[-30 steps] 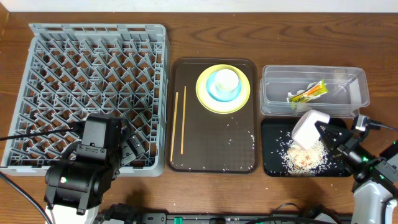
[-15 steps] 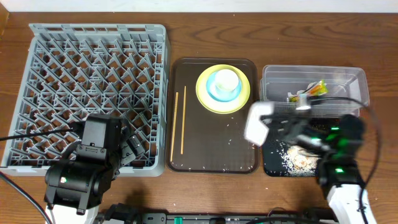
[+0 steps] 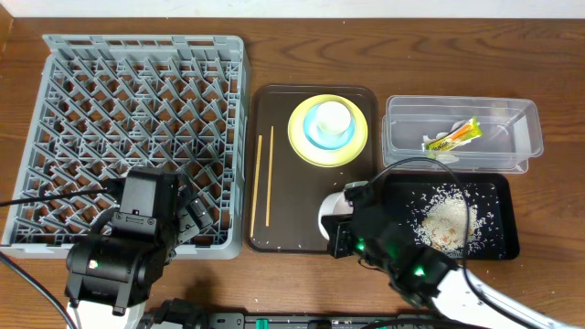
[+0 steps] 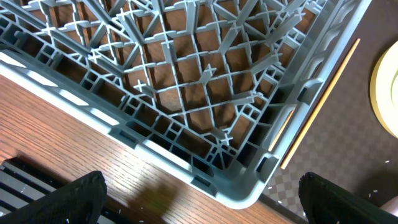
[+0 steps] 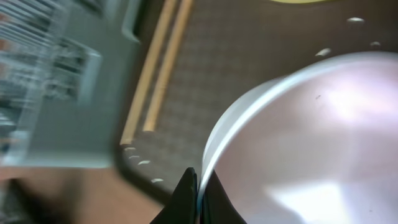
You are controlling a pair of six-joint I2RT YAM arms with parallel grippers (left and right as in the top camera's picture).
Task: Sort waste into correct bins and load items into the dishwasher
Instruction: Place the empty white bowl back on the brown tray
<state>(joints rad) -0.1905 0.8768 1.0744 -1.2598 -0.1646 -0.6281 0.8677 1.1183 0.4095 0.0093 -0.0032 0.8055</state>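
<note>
Finding: the right pincer has left the black tray within the last second and now sits over the near right corner of the brown tray, carrying the white bowl with it. The rice crumbs lie in a heap on the black tray with scattered grains around it, so emptying the bowl appears complete, and the bowl is judged to be on its way to the brown tray. The right wrist view shows the pincer pressed together on the bowl's rim. The left pincer has not moved; it hangs spread and empty over the rack's near corner. The green-and-yellow wrapper lies in the clear tub. The yellow plate, blue bowl and cup remain stacked at the far end of the brown tray, with the chopsticks along its left side. Limits: the right wrist view is motion-blurred and the bowl fills most of it. From overhead, the arm covers most of the bowl. Whether the bowl touches the tray cannot be determined.
</note>
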